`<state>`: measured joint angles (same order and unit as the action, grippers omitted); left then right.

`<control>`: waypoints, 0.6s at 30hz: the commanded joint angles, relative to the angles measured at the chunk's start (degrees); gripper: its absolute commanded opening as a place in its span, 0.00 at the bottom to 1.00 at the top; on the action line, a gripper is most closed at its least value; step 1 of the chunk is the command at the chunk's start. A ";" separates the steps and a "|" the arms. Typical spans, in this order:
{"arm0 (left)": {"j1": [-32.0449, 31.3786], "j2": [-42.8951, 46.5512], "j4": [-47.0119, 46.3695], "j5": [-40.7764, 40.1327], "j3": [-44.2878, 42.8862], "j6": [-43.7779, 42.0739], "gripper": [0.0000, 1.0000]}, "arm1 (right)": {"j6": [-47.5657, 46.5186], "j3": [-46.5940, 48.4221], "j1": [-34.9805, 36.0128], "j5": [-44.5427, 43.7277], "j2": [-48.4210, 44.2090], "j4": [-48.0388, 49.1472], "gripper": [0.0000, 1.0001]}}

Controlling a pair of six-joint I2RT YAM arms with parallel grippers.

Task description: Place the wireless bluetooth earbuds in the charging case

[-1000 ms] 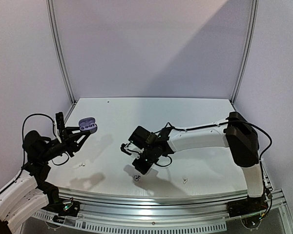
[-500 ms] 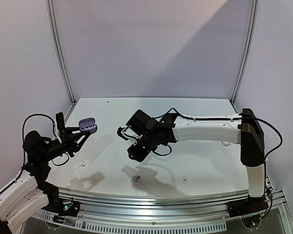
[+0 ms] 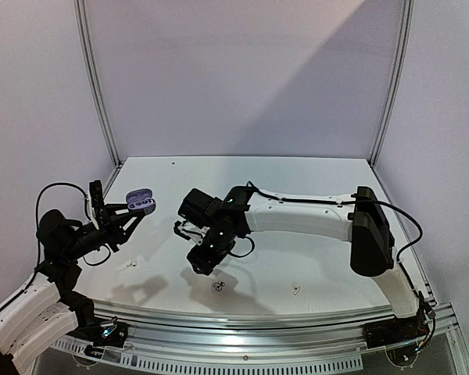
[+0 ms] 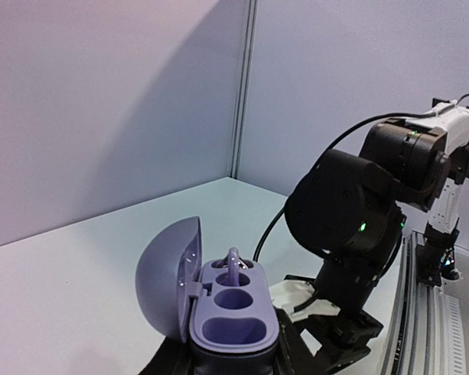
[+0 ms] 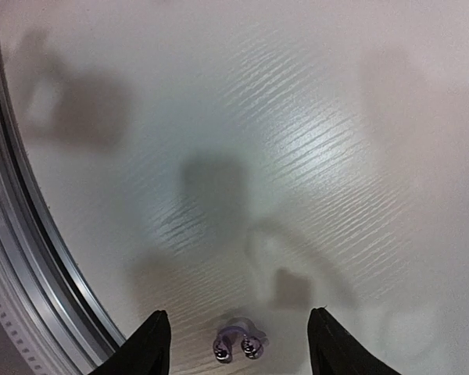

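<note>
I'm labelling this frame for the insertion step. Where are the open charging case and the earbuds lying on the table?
charging case [image 4: 233,314]: left wrist view, middle of its purple tray.
earbuds [image 5: 222,348]: right wrist view, the left shiny bud.

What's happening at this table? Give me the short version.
The left gripper holds the lilac charging case up off the table, lid open. A looped piece sits in the far slot, and the nearer slots look empty. The right gripper hangs open above the table, fingers either side of a small earbud with silvery ends lying there. It is not gripped yet.
</note>
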<state>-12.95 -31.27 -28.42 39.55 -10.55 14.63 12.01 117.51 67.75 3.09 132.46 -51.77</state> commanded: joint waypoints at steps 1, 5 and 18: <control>0.69 -0.26 -0.90 -0.43 0.79 -0.28 0.00 | 3.46 6.46 1.03 -2.68 5.42 -8.27 0.55; 0.70 -0.37 -0.94 -0.35 0.81 -0.17 0.00 | 7.93 6.71 1.31 0.07 5.81 -6.73 0.42; 0.65 -0.57 -1.09 -0.43 0.79 -0.06 0.00 | 10.77 3.45 2.33 1.75 4.27 -8.26 0.25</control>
<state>-12.95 -31.55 -28.45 39.53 -10.52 14.63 20.73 122.48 69.67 3.81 137.25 -59.02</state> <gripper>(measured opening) 0.285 0.294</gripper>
